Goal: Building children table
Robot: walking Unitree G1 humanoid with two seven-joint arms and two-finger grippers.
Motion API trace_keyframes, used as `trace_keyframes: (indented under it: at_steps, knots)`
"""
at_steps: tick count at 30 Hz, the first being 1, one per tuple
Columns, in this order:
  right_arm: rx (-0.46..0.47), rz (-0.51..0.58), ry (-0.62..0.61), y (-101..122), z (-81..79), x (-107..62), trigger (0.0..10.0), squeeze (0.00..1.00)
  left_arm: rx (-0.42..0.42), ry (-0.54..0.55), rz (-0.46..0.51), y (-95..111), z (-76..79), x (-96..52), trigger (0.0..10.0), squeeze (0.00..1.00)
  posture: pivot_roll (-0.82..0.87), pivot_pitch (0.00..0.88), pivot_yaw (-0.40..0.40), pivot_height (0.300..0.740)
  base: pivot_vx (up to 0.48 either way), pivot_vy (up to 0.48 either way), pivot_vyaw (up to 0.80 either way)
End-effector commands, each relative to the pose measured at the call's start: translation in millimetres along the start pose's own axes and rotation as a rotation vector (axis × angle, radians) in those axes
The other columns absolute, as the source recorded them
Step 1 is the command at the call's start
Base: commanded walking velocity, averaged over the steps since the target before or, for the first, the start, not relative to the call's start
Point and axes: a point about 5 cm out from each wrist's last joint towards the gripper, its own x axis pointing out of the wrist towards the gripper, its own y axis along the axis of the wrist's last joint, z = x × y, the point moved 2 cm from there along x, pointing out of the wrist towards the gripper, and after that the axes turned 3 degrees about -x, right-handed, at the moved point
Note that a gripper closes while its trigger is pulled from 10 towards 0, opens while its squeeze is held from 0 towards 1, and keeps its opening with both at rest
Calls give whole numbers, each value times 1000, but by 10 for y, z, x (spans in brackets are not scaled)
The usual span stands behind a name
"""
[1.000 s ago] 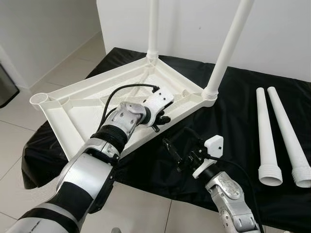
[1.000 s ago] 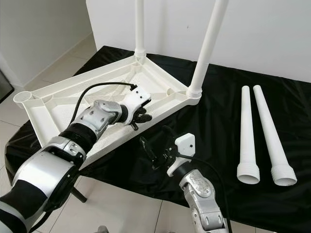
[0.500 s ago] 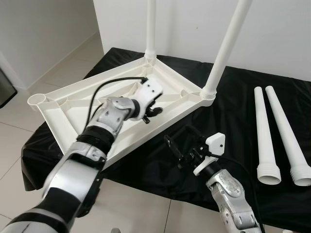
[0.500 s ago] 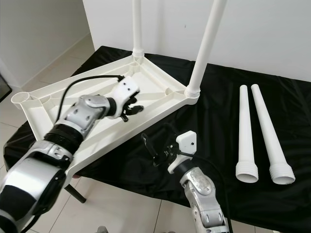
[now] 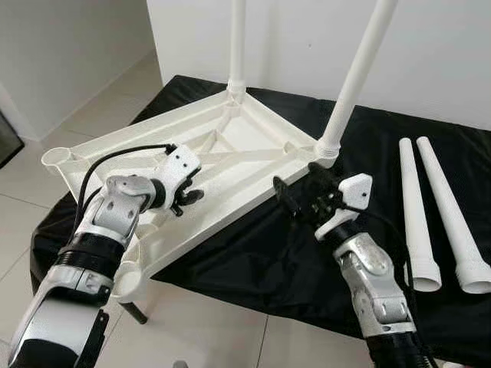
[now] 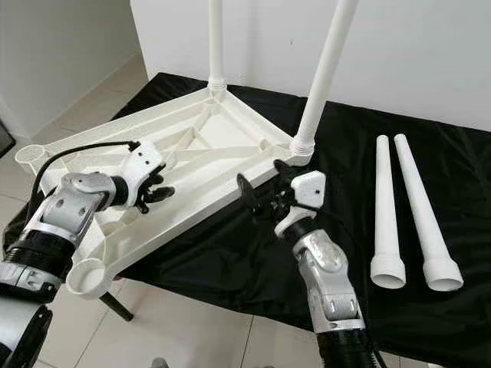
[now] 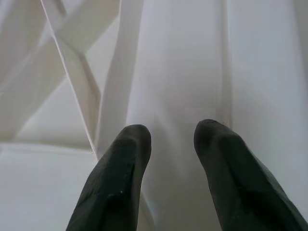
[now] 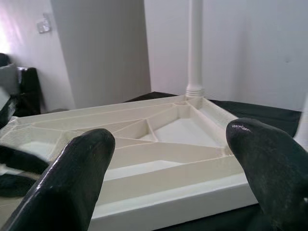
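Observation:
The white plastic table top (image 5: 230,192) lies upside down on a black-covered table (image 5: 253,253). Two white legs (image 5: 359,73) (image 5: 236,38) stand upright in its far corners. Its two near corner sockets (image 5: 58,157) (image 5: 126,284) hold nothing, and the nearest one hangs past the table's edge. My left gripper (image 5: 186,201) is over the top's near rail, fingers (image 7: 126,159) a little apart above the white plastic. My right gripper (image 5: 297,192) is open wide just in front of the top's right edge, close to the corner with the leg.
Two loose white legs (image 5: 411,211) (image 5: 451,211) lie side by side on the black cloth at the right, wide ends toward me. White walls stand behind the table, and pale floor tiles (image 5: 46,230) lie to the left and in front.
The table top has stayed where it was, its near corner still overhanging the edge. My left gripper went left. My right gripper rose and came up to the top's right edge.

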Motion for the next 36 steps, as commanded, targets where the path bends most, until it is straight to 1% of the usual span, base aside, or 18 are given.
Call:
trace_keyframes:
  at_steps: [1,2,3,5,6,8,10,11,13,14,18,20,21,24,27,32,34,36]
  knots:
    - [5,-20,-4,-38,-7,7,10000,0,-10,52,-41,-102,-10,-5,10000,0,-27,30,-8,740,0,0,0]
    - [3,-18,-7,-27,1,13,10000,0,-11,44,-63,-169,43,0,10000,0,-30,32,-8,740,0,0,0]
    - [3,-18,-7,-27,1,13,10000,0,-11,44,-63,-169,43,0,10000,0,-30,32,-8,740,0,0,0]
    - [-1,-16,-12,-13,23,17,10000,0,2,22,-99,-260,129,12,10000,0,-35,35,-6,740,0,0,0]
    - [-1,-16,-12,-13,23,17,10000,0,2,22,-99,-260,129,12,10000,0,-35,35,-6,740,0,0,0]
    - [-8,-12,-22,12,67,23,10000,0,-6,-17,-126,-327,254,41,10000,0,-38,39,-5,740,0,0,0]
    - [-10,-7,-31,31,91,30,10000,0,-22,-52,-135,-332,363,89,10000,0,-40,37,-4,740,0,0,0]
    - [-10,-7,-31,31,91,30,10000,0,-22,-52,-135,-332,363,89,10000,0,-40,37,-4,740,0,0,0]
    - [-10,-4,-35,40,93,40,10000,0,-40,-82,-123,-274,452,136,10000,0,-41,39,-2,740,0,0,0]
    - [-10,-4,-35,40,93,40,10000,0,-40,-82,-123,-274,452,136,10000,0,-41,39,-2,740,0,0,0]
    - [-13,-3,-36,41,93,54,10000,0,-22,-164,-83,-70,660,234,10000,0,-44,37,3,740,0,0,0]
    - [-15,-1,-39,46,100,56,10000,0,-14,-186,-64,19,728,270,10000,0,-47,35,6,740,0,0,0]
    - [-15,-1,-39,46,100,56,10000,0,-14,-186,-64,19,728,270,10000,0,-47,35,6,740,0,0,0]
    - [-17,0,-41,48,104,59,10000,0,-9,-210,-51,99,802,304,10000,0,-49,35,6,740,0,0,0]
    - [-19,0,-43,45,105,61,10000,0,-2,-249,-23,248,938,375,10000,0,-55,30,12,740,0,0,0]
    - [-22,1,-47,45,111,60,10000,0,1,-260,-4,337,993,411,10000,0,-56,28,15,740,0,0,0]
    - [-21,6,-53,51,107,68,10000,0,-2,-275,21,454,1074,463,10000,0,-60,18,23,740,0,0,0]
    - [-20,8,-54,53,103,72,10000,0,-3,-280,29,497,1106,481,10000,0,-61,17,24,740,0,0,0]
